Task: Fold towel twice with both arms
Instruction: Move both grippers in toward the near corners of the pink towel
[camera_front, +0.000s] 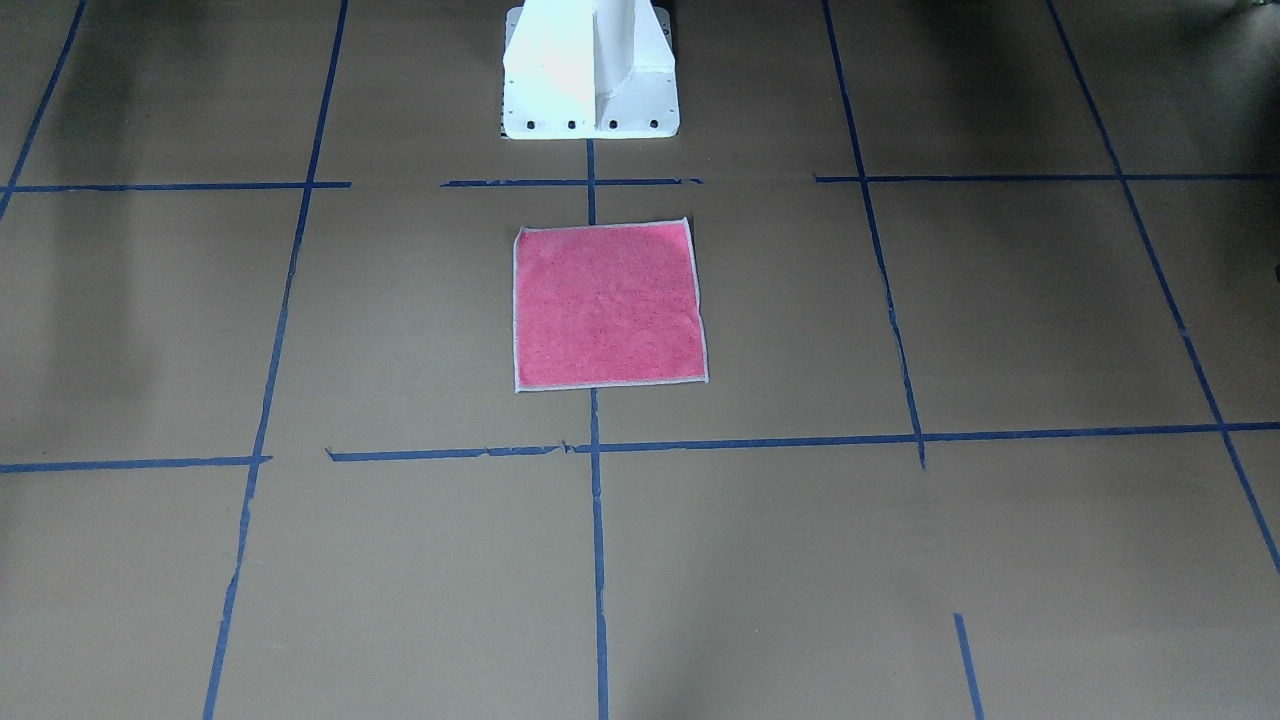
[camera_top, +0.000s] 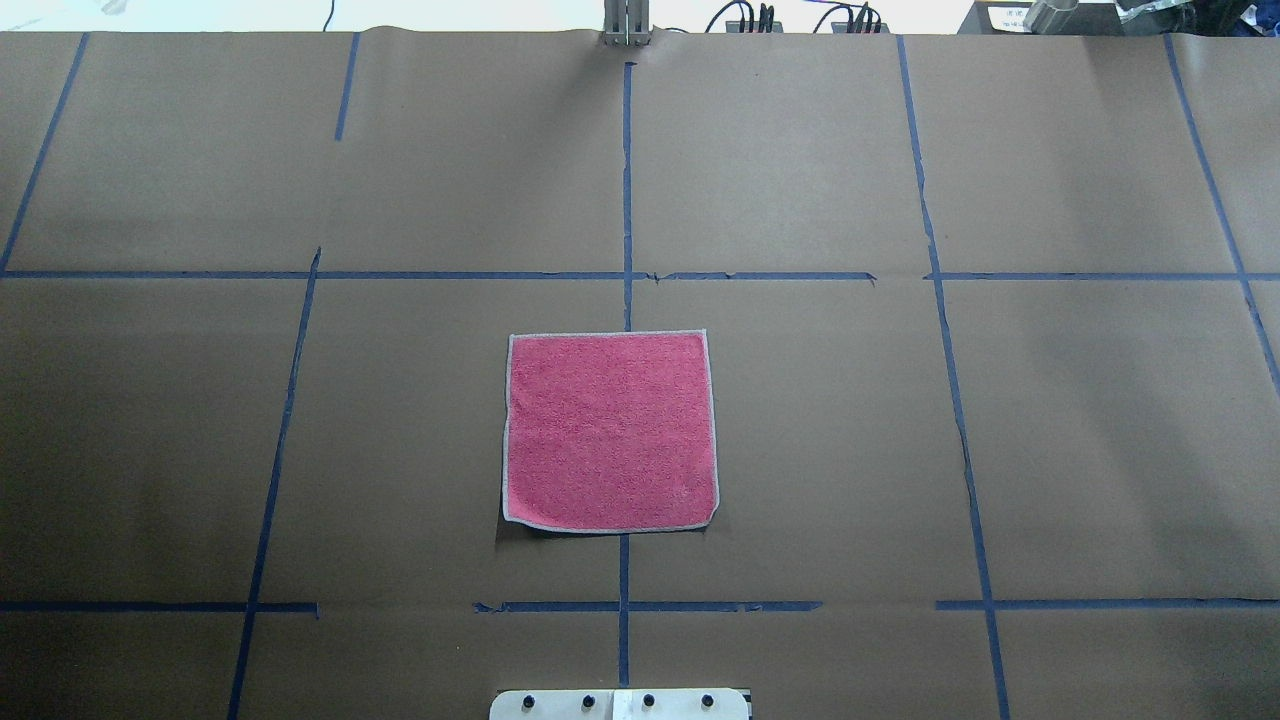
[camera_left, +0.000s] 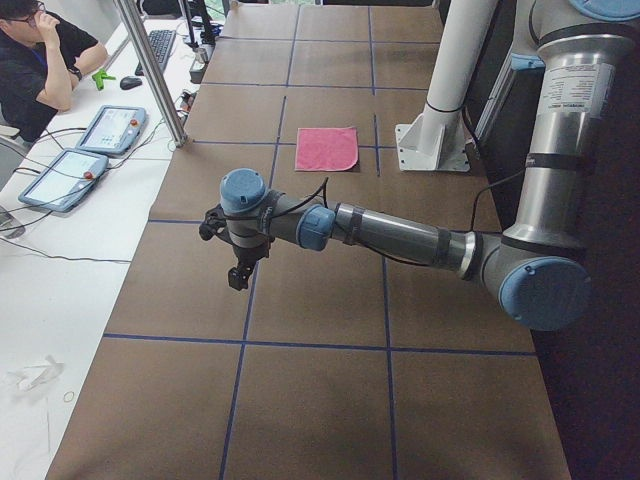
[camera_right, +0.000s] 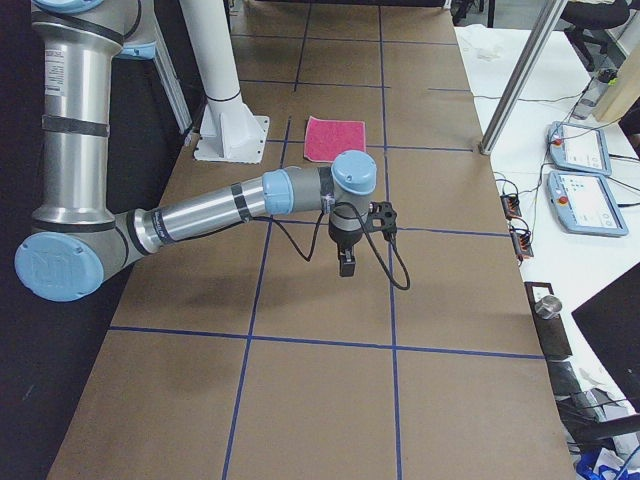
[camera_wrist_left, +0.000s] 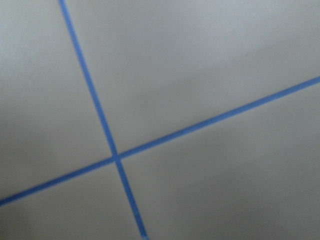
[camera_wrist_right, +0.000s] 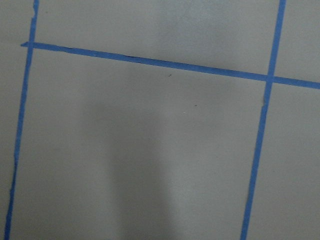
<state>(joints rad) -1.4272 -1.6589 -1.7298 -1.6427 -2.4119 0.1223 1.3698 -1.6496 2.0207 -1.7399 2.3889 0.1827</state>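
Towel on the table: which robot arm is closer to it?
Neither clearly: they look about equally far. The left gripper hovers far off to the robot's left, the right gripper far off to its right. The towel lies flat in the middle between them.

I work in a robotics lab: brown-papered desk (camera_top: 1100, 450) gridded with blue tape (camera_top: 626, 200), teach pendants (camera_left: 62, 180) and an operator (camera_left: 40, 55) beyond my left hand (camera_left: 236, 282).
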